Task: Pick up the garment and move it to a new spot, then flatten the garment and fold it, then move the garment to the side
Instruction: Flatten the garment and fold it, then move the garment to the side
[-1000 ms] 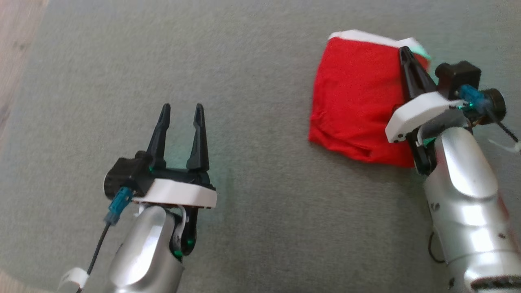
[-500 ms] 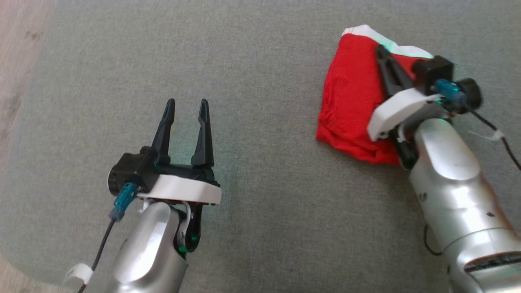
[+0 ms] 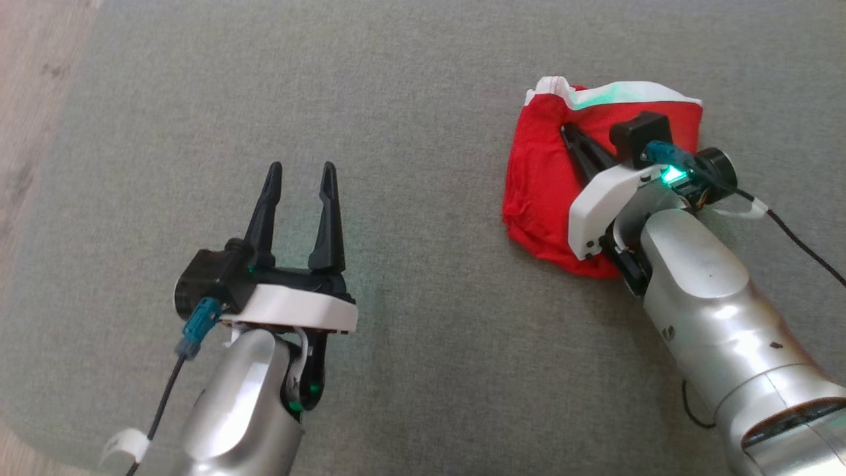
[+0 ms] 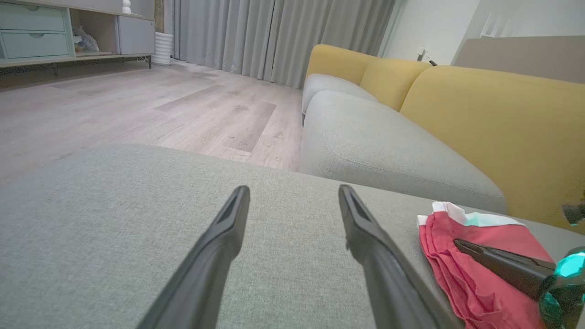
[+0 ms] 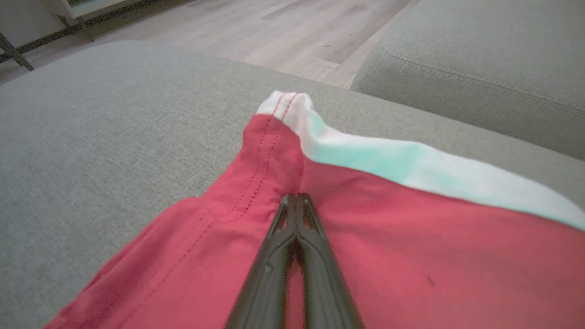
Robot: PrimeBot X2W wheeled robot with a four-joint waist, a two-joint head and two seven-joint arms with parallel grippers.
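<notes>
Red garment (image 5: pixel 411 256) puckers, pinched at right jaws' tips.

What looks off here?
The red garment isn't flat: it lies rumpled on the grey cushion, puckered near its white edge where the right gripper pinches it. Nothing else stands out.

Grey woven cushion surface (image 3: pixel 423 99) lay open centre and left; red cloth garment with white band (image 3: pixel 535 192) blocked the right; yellow sofa backrest (image 4: pixel 480 114) beyond.

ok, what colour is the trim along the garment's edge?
The trim is white, partly tinted teal; garment itself red. Best in right wrist view.
</notes>
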